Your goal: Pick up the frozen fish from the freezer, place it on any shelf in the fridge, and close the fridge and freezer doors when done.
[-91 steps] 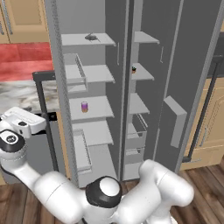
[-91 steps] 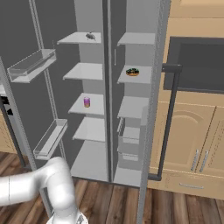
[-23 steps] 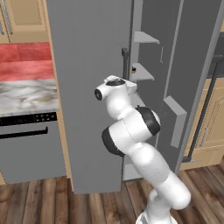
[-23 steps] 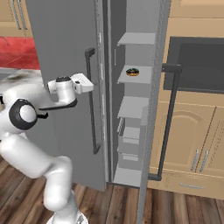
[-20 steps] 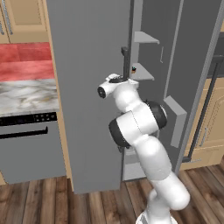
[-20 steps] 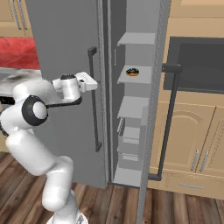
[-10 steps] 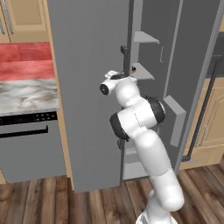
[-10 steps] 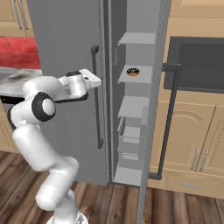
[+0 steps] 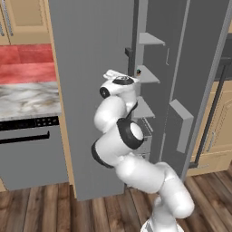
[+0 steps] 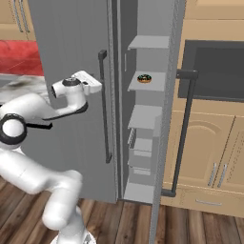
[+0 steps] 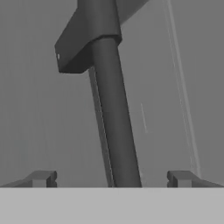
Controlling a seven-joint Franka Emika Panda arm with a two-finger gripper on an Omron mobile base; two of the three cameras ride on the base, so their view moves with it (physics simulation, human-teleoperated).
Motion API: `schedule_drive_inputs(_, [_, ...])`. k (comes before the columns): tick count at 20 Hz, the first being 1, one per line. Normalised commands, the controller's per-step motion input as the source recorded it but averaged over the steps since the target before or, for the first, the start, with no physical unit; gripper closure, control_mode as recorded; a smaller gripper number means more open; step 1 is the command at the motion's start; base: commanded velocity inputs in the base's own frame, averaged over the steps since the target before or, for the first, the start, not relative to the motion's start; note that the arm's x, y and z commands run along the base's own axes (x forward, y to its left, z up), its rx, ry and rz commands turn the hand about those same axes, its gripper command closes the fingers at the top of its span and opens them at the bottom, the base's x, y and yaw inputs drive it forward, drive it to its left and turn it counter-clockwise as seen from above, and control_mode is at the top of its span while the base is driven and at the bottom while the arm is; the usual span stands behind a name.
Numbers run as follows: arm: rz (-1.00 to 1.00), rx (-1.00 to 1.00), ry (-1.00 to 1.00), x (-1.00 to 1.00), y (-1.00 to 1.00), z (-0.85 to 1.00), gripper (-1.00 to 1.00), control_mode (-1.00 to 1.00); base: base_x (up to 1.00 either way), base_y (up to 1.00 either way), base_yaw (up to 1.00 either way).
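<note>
Fridge door hides its shelves; the spread pincer straddles the bar handle, whose lower end is cut off.

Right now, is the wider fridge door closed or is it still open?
Nearly closed. In the right base view the fridge door stands almost flush across its compartment, only a thin gap at its handle edge. The freezer door stands open.

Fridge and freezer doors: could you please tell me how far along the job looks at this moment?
Done: the fridge door looks shut or nearly so; whether the frozen fish lies behind it cannot be told. In hand: the gripper is open, its fingers on either side of that door's handle. Left: the freezer door stands wide open, baring the freezer shelves, and needs closing.
</note>
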Motion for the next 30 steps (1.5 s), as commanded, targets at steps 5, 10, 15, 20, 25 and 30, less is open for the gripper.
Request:
schedule_drive_inputs(5, [0.2,0.11,0.0,-0.96,0.0,0.62,-1.0,-1.0,0.0,0.0,0.0])
schedule_drive_inputs(10, [0.21,0.12,0.06,-1.0,0.0,0.63,-1.0,-1.0,0.0,0.0,0.0])
schedule_drive_inputs(15, [0.23,0.12,0.25,-1.0,0.06,0.88,-1.0,-1.0,0.0,0.0,0.0])
schedule_drive_inputs(20, [0.22,0.11,0.35,-1.0,0.13,0.99,-1.0,-1.0,0.0,0.0,0.0])
schedule_drive_inputs(25, [0.15,0.07,0.35,-0.95,0.17,1.0,-1.0,-1.0,0.0,0.0,0.0])
schedule_drive_inputs(30, [0.01,0.01,0.28,-0.89,0.11,1.0,-1.0,-1.0,0.0,0.0,0.0])
